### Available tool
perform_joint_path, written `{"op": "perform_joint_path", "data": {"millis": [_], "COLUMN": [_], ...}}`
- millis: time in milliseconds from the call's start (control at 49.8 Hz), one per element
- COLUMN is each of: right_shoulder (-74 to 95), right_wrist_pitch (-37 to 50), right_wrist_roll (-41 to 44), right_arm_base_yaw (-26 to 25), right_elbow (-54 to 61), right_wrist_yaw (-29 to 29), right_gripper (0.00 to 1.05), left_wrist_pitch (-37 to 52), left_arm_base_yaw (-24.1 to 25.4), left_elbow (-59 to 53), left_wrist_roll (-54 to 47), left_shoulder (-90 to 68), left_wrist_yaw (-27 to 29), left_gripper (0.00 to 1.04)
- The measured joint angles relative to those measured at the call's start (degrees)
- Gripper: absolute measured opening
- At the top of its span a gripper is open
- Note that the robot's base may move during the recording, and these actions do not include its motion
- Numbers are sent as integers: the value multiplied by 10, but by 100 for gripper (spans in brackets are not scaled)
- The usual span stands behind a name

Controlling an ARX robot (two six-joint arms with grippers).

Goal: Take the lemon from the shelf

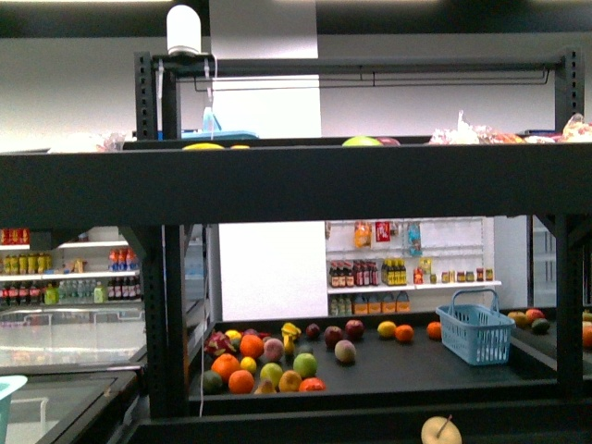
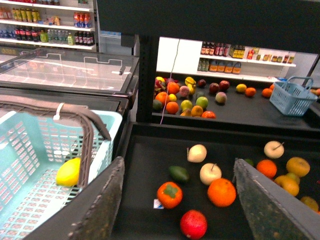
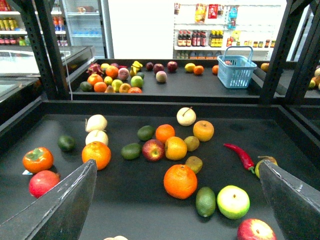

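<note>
Hovering over the near tier of the shelf [image 3: 150,107], both arms hang clear of the fruit; each wrist view shows two dark jaws spread wide apart at the frame's lower edge, nothing between them, so the left gripper [image 2: 177,210] and the right gripper [image 3: 177,210] are both open and empty. The lemon [image 2: 68,171], plain bright yellow and oval, lies in the pale teal basket [image 2: 30,200] beside the shelf, partly behind the basket's dark handle [image 2: 87,135], which arches over it. It is not on the tier with the other fruit. On the tier itself: a big orange [image 3: 180,180], a smaller orange [image 3: 96,154], a persimmon [image 3: 37,159], cream apple-like fruits [image 3: 186,116], a red chilli [image 3: 239,154], green avocados [image 3: 131,150]; none of these is plain yellow. On the far rack sit a blue basket [image 3: 236,71] and a heap of mixed fruit [image 3: 112,77], too small to sort with confidence. My reading: the pick and drop look done, with the lemon already in the basket and the left arm drawn away. If so, the next move calls only for lifting clear without snagging the handle.
</note>
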State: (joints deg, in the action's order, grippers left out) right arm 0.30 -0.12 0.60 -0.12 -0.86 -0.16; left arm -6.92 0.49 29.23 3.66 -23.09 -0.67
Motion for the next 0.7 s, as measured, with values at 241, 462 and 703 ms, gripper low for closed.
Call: {"op": "perform_joint_path", "data": {"millis": [241,462,703], "right_shoulder": [0,0,0], "right_wrist_pitch": [0,0,0], "right_wrist_roll": [0,0,0], "right_arm_base_yaw": [0,0,0], "right_elbow": [0,0,0], "right_wrist_yaw": [0,0,0], "right_gripper": [97,97,97], "left_wrist_pitch": [21,44,56], "left_arm_base_yaw": [-3,-3,-3], "left_elbow": [-123,-187,-227], "left_wrist_roll": [-26,-30,-30], "left_shoulder": [108,148,176], "left_wrist_yaw": [7,7,7], "left_gripper": [16,3,3]}}
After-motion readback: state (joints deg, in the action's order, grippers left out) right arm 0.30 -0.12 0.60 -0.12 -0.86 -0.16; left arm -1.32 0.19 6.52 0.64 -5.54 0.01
